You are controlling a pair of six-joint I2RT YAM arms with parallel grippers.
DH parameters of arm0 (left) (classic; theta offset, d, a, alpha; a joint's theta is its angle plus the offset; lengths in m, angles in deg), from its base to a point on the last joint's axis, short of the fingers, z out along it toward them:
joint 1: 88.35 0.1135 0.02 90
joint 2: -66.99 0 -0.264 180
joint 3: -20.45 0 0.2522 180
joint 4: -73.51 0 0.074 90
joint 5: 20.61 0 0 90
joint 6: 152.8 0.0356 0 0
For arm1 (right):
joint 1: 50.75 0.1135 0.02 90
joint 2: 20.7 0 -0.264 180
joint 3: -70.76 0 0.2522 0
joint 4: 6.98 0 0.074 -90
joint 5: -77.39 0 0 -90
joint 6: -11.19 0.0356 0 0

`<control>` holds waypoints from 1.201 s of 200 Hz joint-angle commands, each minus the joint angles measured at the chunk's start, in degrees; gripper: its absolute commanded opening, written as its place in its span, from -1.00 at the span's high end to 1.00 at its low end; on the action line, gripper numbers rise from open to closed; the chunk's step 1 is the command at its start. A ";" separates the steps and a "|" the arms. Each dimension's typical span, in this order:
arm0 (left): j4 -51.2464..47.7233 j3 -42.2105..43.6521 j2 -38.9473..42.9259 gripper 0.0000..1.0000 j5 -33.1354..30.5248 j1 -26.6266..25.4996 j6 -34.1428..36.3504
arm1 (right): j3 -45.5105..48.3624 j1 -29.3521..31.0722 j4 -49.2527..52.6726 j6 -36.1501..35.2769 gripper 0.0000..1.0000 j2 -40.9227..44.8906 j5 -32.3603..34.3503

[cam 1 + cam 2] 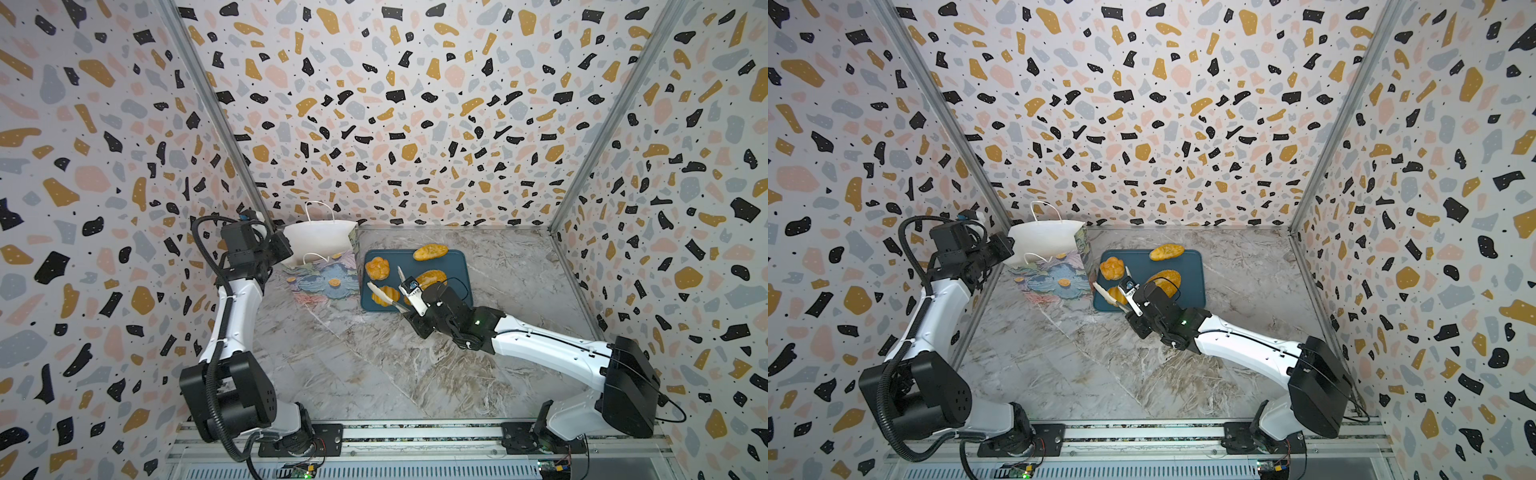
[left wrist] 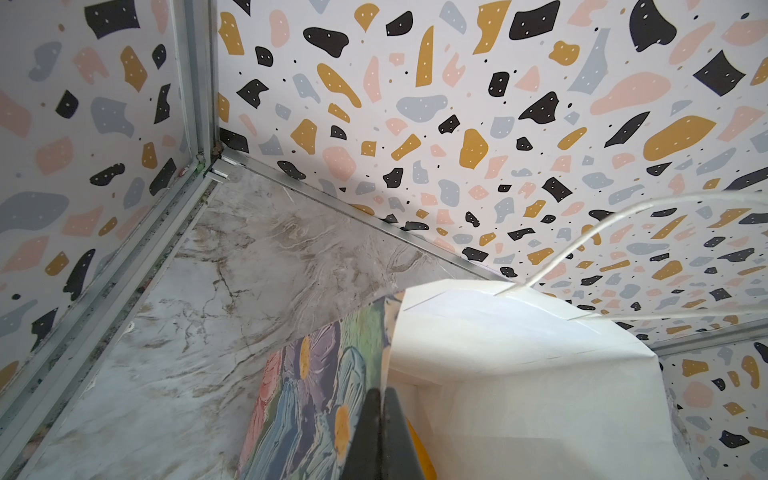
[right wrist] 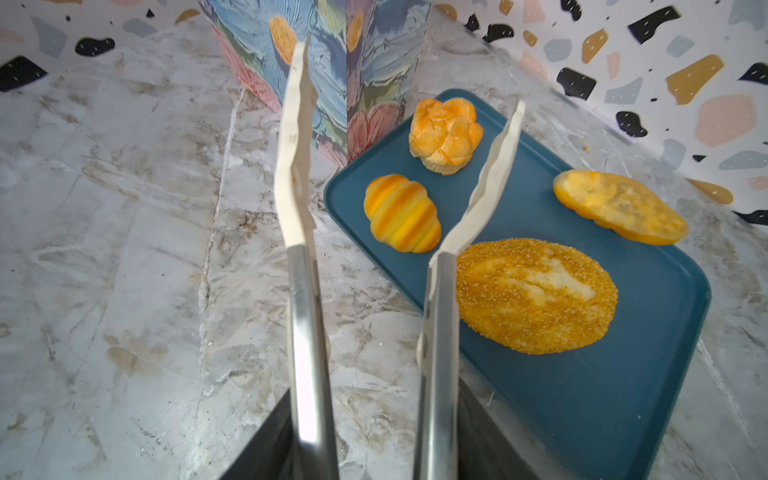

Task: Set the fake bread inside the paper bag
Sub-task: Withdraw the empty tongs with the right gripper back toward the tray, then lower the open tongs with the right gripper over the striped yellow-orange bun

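Worktop (image 1: pixel 374 365) carries bag (image 1: pixel 324 282) just left of tray (image 1: pixel 457 266). Four breads on tray: seeded loaf (image 3: pixel 536 295) mid-tray, flat roll (image 1: pixel 430 252) at far edge, knotted bun (image 1: pixel 377 268) in far-left corner, ridged roll (image 3: pixel 402 214) in near-left corner. Spread tongs (image 3: pixel 307 332) straddle ridged roll, not gripping it; right end effector (image 3: pixel 372 444) clamped on tongs' handles. Closed tight on bag rim: left end effector (image 2: pixel 380 415); yellow patch inside, possibly bread.

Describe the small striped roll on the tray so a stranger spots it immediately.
Start at the dark blue tray beside the flowered paper bag. The striped roll lies in the tray's front corner on the bag side. Unlike its neighbours, it has orange and yellow ridges.
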 commanded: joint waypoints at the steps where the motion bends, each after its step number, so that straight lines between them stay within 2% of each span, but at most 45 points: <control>1: 1.62 0.35 1.04 1.00 0.39 0.14 0.15 | -2.22 -0.27 0.92 -1.23 -0.09 -1.01 -0.98; 71: 1.54 0.46 1.31 1.00 0.14 0.09 0.32 | -4.85 -1.88 5.55 -3.88 -0.11 -5.28 -0.65; 119: 1.40 0.32 1.29 1.00 -0.16 0.12 0.45 | -6.16 -4.48 6.54 -5.16 -0.12 -6.66 -2.75; 240: 1.32 0.36 1.22 1.00 -0.13 0.06 0.59 | -13.38 -5.98 9.85 -9.19 -0.12 -14.29 -5.32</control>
